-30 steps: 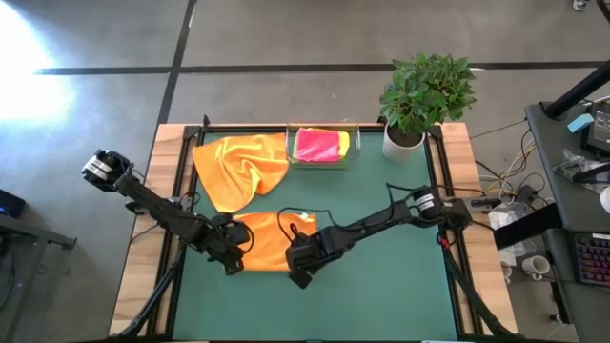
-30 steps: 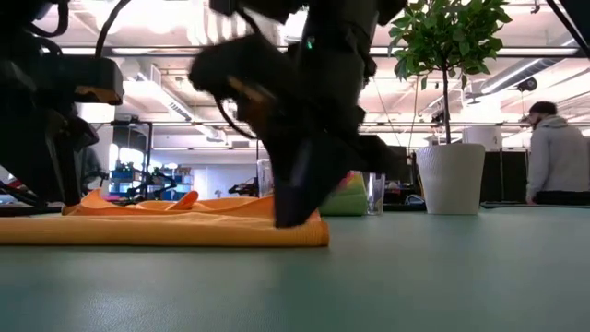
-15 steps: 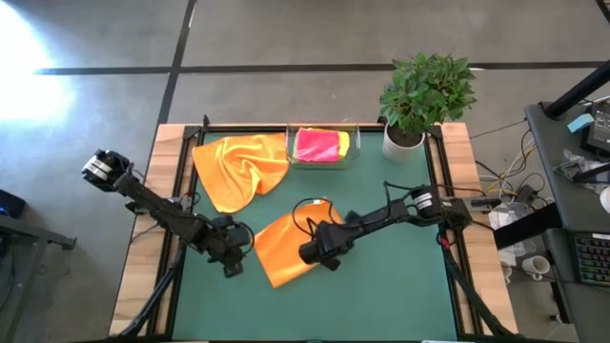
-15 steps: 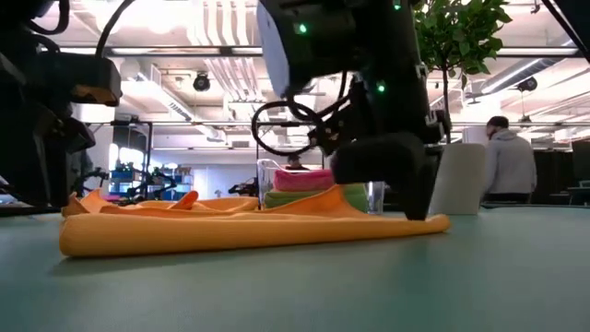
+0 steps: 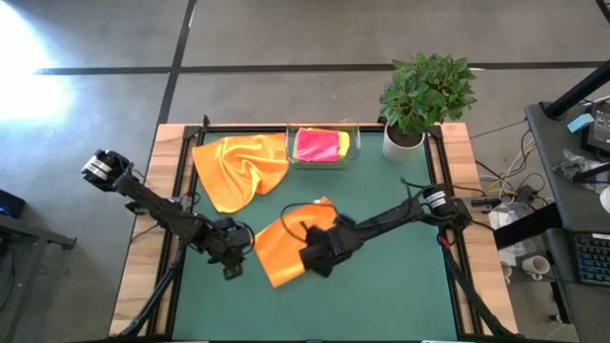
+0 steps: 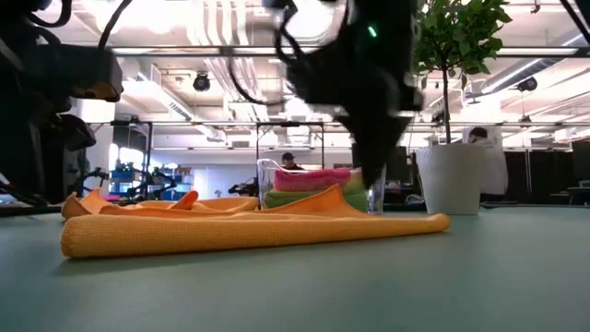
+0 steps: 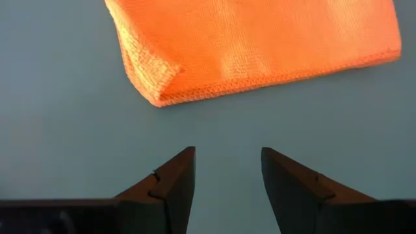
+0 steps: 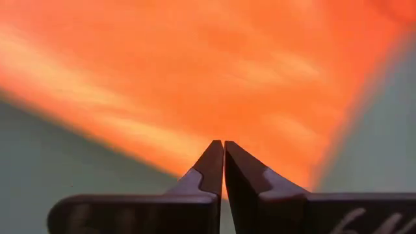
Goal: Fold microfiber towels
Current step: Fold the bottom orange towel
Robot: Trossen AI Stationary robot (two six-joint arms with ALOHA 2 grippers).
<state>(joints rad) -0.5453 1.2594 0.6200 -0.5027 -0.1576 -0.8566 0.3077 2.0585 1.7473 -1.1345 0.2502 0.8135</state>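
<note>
Nearest, lower centre of high view: folded orange towel (image 5: 286, 250) on green table (image 5: 400, 295), lying diagonally. Right gripper (image 5: 317, 259) over the towel's right edge, fingers pressed together, nothing visibly clamped. Left gripper (image 5: 232, 262) just left of the same towel, fingers (image 7: 170, 188) parted, empty, clear of the cloth. Farther, upper left: second orange towel (image 5: 238, 169) spread loose and rumpled. Beyond, top centre: clear tray (image 5: 324, 157) with pink towel (image 5: 317, 144) on top of stack; green towel (image 6: 309, 196) beneath. Potted plant (image 5: 424, 93) upper right.
</note>
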